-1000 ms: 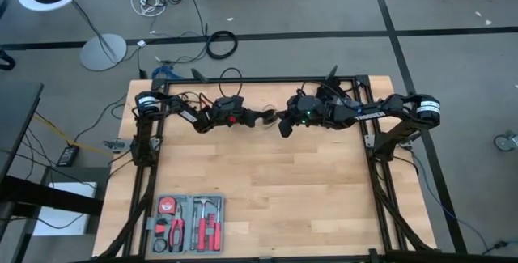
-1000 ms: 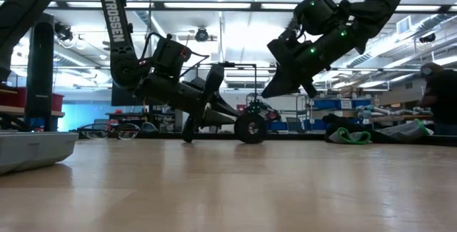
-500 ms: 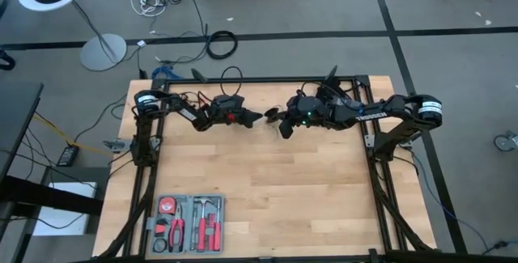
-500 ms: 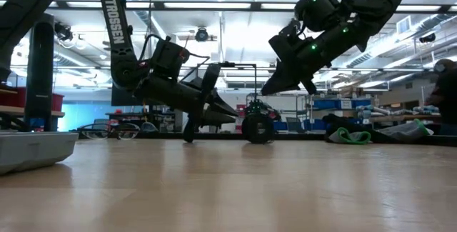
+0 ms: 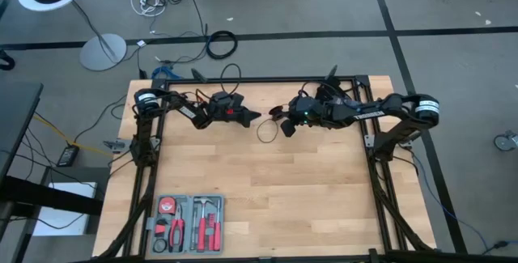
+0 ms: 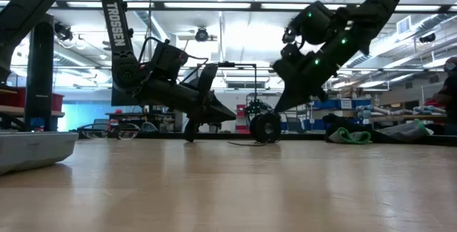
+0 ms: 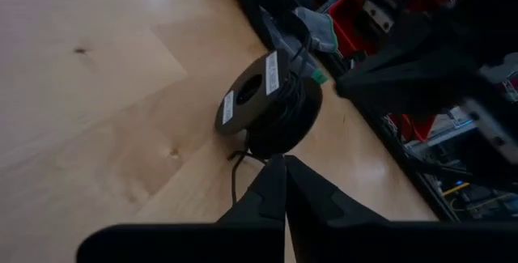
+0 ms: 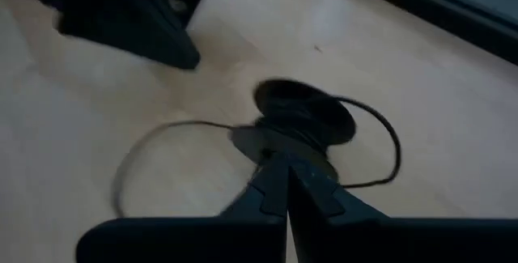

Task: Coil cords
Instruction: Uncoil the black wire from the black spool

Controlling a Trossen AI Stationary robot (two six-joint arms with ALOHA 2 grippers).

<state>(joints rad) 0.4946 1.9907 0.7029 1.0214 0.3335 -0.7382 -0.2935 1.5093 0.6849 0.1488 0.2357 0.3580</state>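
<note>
I see the thin black cord wound into a round coil (image 7: 271, 105) standing on edge on the pale wooden worktop (image 5: 267, 190) near its far edge, one loose loop (image 5: 265, 131) trailing flat. Left gripper (image 5: 255, 116) hangs just left of the coil, fingers (image 7: 271, 190) clenched on nothing. Right gripper (image 5: 285, 127) sits tight against the coil's right side, fingers (image 8: 279, 184) clenched; I cannot tell whether they pinch cord.

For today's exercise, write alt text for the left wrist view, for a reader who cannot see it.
A black cord spool with white labels stands tilted on its edge on the wooden table, a thin cord end trailing from it. The left gripper, shut and empty, points at it from just short of it; the other arm looms dark behind.
</note>
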